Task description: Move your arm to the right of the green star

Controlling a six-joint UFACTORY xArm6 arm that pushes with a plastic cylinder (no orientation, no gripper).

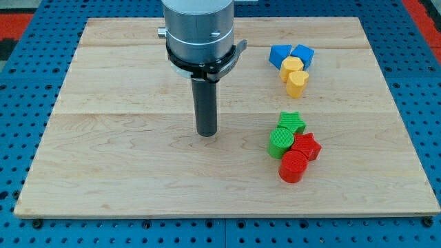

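Rod tip (pixel 207 133) at frame centre: no fingers, touches nothing, holds nothing. Green star (pixel 292 122) well right of tip, flat; no clear long axis.

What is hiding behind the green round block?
The green star sits right behind the green round block, touching it. Its lower points are covered. My tip is off to the view's left.

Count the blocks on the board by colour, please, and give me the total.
Blue: 2, blue left, blue right
Yellow: 2, yellow upper, yellow lower
Green: 2, green star, green round
Red: 2, red star, red round
Total: 8
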